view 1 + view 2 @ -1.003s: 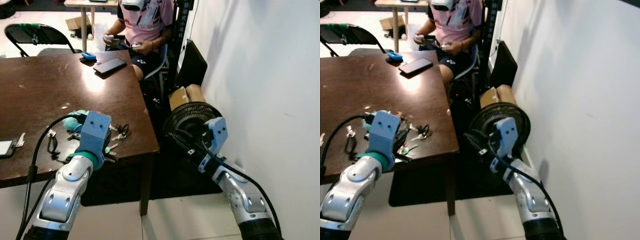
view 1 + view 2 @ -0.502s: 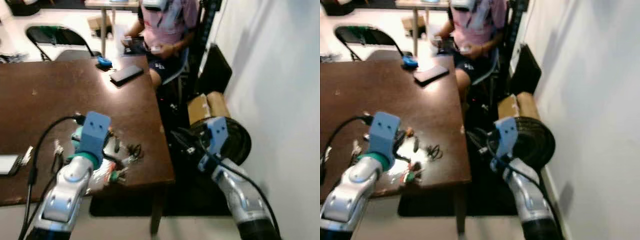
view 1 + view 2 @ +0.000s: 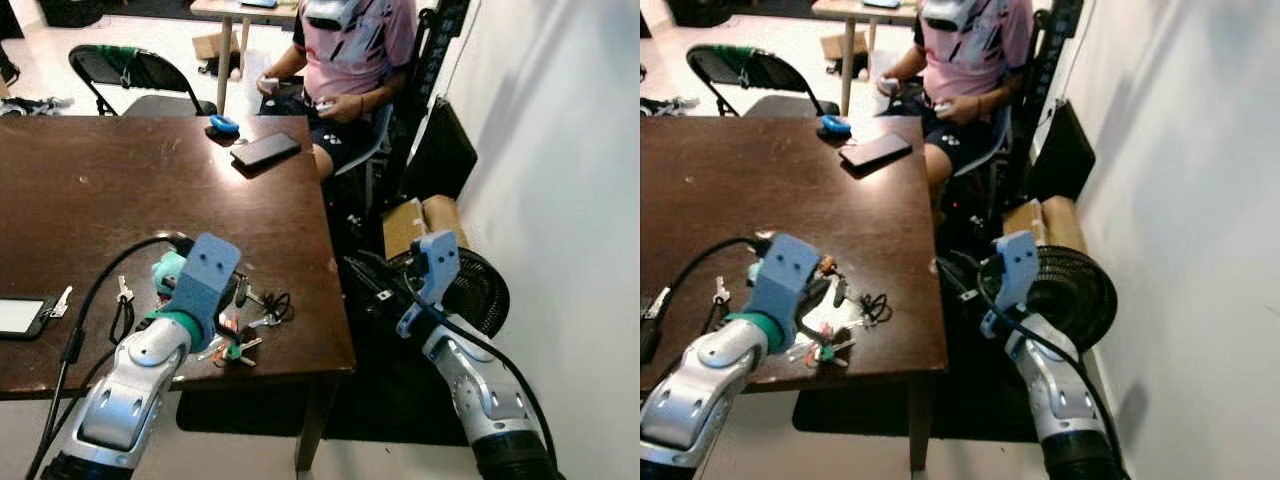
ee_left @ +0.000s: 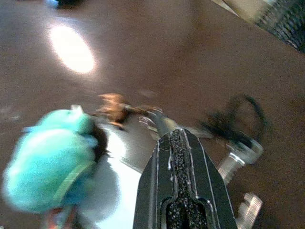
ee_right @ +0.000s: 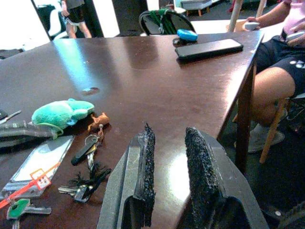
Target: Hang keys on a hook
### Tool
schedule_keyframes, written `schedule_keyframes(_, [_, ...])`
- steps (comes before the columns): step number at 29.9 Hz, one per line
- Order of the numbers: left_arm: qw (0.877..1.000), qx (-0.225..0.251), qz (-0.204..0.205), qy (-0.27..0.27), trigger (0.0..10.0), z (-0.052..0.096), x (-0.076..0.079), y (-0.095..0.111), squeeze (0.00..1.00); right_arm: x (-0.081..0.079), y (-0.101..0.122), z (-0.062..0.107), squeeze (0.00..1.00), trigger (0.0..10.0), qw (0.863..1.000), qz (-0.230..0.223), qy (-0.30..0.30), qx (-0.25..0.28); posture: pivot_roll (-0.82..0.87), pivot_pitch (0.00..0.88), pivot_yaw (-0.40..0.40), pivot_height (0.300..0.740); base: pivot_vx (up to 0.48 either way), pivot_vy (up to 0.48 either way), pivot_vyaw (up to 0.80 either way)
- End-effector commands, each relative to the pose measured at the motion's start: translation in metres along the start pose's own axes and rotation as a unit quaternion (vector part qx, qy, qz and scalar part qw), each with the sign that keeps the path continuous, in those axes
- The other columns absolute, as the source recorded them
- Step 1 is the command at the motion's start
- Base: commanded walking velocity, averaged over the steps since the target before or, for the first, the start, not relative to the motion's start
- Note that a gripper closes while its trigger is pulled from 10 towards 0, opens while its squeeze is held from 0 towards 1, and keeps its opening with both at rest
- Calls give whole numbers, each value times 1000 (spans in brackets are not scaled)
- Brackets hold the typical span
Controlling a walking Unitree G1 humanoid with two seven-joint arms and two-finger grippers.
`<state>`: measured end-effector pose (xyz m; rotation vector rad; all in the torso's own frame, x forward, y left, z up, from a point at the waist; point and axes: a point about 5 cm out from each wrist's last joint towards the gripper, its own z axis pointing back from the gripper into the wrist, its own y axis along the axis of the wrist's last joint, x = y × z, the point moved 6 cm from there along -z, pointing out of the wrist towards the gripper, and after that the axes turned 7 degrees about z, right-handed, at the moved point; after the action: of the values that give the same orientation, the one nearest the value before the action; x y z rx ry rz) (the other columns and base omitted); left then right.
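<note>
My left gripper (image 4: pixel 183 191) hangs low over the keys (image 3: pixel 262 312) scattered near the table (image 3: pixel 90 190) edge, beside a green plush toy (image 5: pixel 61 112); I cannot tell how its fingers stand. My right gripper (image 5: pixel 169 176) waits off the table's side, fingers slightly parted and empty. My head view adds a seated person (image 3: pixel 345 60), a phone (image 3: pixel 265 150) and a fan (image 3: pixel 475 290).

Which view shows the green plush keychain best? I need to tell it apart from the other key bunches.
The right wrist view: the green plush keychain lies sharp and unobstructed on the brown table, beside the other key bunches. The left wrist view shows it close but blurred. In the eye views the left gripper mostly hides it.
</note>
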<state>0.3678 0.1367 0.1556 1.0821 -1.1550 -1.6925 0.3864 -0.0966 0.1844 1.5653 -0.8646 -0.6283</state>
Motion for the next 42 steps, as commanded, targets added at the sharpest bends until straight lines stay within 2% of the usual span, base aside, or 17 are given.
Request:
schedule_keyframes(1, [999, -26, -5, -19, 10000, 1, 8, -13, 0, 1, -7, 3, 0, 10000, 1000, -1, -2, -10, 128, 110, 62, 740, 0, 0, 0])
schedule_keyframes(2, [999, -26, -5, -19, 10000, 1, 8, -13, 0, 1, -7, 3, 0, 10000, 1000, -1, -2, -10, 128, 110, 62, 740, 0, 0, 0])
schedule_keyframes(5, [997, -44, -16, -57, 10000, 5, 24, -21, 0, 3, -8, 4, 0, 10000, 1000, 1, -5, -12, 129, 113, 67, 740, 0, 0, 0])
schedule_keyframes(10, [997, -51, -25, -43, 10000, 1, 21, -25, 0, 3, -8, 4, 0, 10000, 1000, 1, -6, -13, 128, 114, 66, 740, 0, 0, 0])
schedule_keyframes(11, [998, -47, -30, -38, 10000, 0, 19, -22, 361, 3, -9, 4, 0, 10000, 1000, 1, -6, -13, 128, 115, 66, 740, 0, 0, 0])
schedule_keyframes(12, [998, -47, -30, -38, 10000, 0, 19, -22, 361, 3, -9, 4, 0, 10000, 1000, 1, -6, -13, 128, 115, 66, 740, 0, 0, 0])
schedule_keyframes(13, [998, -46, -29, -35, 10000, 0, 15, -18, 1000, 3, -8, 4, 0, 10000, 1000, 2, -6, -13, 127, 116, 69, 740, 0, 0, 0])
schedule_keyframes(17, [998, -47, -28, -33, 10000, 8, 8, -13, 1000, 5, -9, 5, 0, 10000, 1000, 2, -9, -12, 128, 118, 71, 740, 0, 0, 0])
schedule_keyframes(22, [997, -54, -30, -42, 10000, 21, 7, -16, 1000, 4, -9, 6, 0, 10000, 1000, 1, -9, -13, 136, 125, 72, 740, 0, 0, 0])
schedule_keyframes(24, [997, -54, -30, -42, 10000, 21, 7, -16, 1000, 4, -9, 6, 0, 10000, 1000, 1, -9, -13, 136, 125, 72, 740, 0, 0, 0])
schedule_keyframes(25, [996, -63, -32, -48, 10000, 29, 6, -21, 816, 4, -9, 6, 0, 10000, 1000, 1, -9, -13, 136, 125, 73, 740, 0, 0, 0])
schedule_keyframes(26, [996, -72, -32, -50, 10000, 36, 3, -25, 0, 4, -9, 6, 0, 10000, 1000, 1, -8, -12, 137, 128, 72, 740, 0, 0, 0])
schedule_keyframes(32, [994, -95, -25, -52, 10000, 49, -3, -35, 0, 4, -8, 6, 0, 10000, 1000, 0, -7, -12, 149, 131, 68, 740, 0, 0, 0])
schedule_keyframes(34, [994, -95, -25, -52, 10000, 49, -3, -35, 0, 4, -8, 6, 0, 10000, 1000, 0, -7, -12, 149, 131, 68, 740, 0, 0, 0])
schedule_keyframes(36, [993, -113, -18, -44, 10000, 50, -7, -45, 0, 3, -8, 4, 0, 10000, 1000, -1, -5, -11, 149, 131, 68, 740, 0, 0, 0])
schedule_keyframes(42, [992, -122, -15, -42, 10000, 52, -7, -49, 0, 3, -7, 4, 0, 10000, 1000, -1, -4, -9, 142, 132, 66, 740, 0, 0, 0])
